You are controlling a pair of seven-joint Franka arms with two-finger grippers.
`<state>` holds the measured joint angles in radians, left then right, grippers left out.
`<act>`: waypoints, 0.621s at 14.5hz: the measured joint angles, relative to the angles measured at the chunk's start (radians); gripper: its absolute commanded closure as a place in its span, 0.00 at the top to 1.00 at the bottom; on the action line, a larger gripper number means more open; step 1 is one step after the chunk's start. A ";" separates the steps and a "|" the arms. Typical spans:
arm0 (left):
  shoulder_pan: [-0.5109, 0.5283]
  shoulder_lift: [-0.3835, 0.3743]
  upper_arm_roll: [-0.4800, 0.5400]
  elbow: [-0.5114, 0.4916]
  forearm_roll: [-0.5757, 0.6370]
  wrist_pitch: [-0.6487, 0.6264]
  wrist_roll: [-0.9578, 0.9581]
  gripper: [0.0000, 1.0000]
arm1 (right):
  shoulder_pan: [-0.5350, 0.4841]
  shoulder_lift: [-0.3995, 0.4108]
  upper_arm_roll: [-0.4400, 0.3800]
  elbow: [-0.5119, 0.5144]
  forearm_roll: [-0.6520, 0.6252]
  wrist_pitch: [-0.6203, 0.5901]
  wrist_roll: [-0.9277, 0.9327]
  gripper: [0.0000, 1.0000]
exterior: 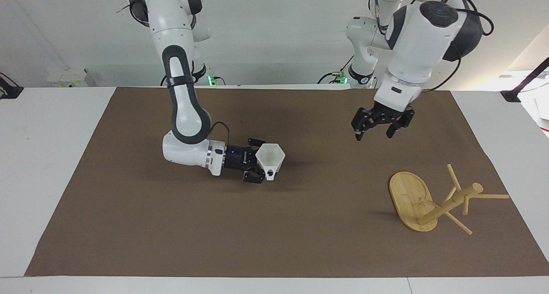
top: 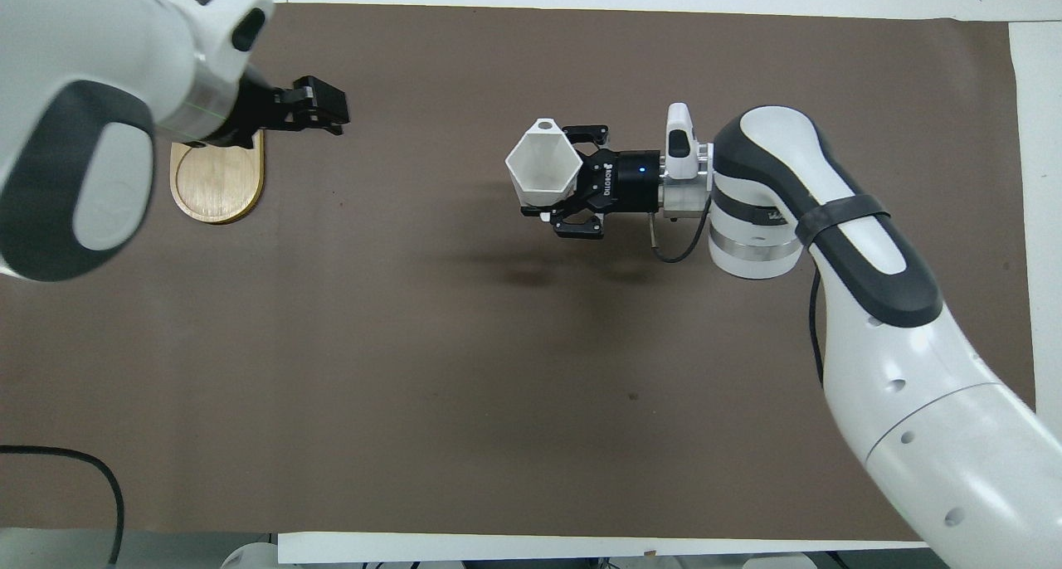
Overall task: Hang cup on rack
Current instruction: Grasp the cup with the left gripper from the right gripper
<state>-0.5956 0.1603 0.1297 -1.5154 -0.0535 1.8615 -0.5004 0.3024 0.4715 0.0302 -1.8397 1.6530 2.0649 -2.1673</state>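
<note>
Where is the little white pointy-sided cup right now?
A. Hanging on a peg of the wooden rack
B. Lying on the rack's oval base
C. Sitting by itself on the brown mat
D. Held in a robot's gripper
D: the right gripper is shut on the small white faceted plastic cup, and the light bamboo rack has bare pegs and nothing on its base.

Robot lab bench
Two white robot arms (exterior: 184, 109) bolted at the frame's top, brown mat (exterior: 274, 225) on a white table (exterior: 38, 157), bare wall.

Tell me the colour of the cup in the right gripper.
White; the cup shows best in the overhead view.
</note>
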 measured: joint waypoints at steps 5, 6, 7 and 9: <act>-0.097 0.059 0.000 -0.013 0.001 0.135 -0.107 1.00 | 0.133 -0.027 0.000 0.011 0.092 0.158 0.038 0.45; -0.103 0.073 0.001 -0.016 0.001 0.135 -0.113 1.00 | 0.136 -0.037 -0.001 0.011 0.092 0.171 0.051 0.45; -0.108 0.083 0.000 -0.020 0.001 0.134 -0.115 1.00 | 0.137 -0.047 -0.001 0.011 0.092 0.181 0.059 0.45; -0.118 0.088 0.001 -0.040 0.001 0.131 -0.116 0.74 | 0.137 -0.060 -0.002 0.011 0.092 0.188 0.066 0.46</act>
<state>-0.7135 0.2480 0.1303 -1.5556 -0.0526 1.9923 -0.6165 0.4397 0.4117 0.0287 -1.8284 1.7450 2.2526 -2.1015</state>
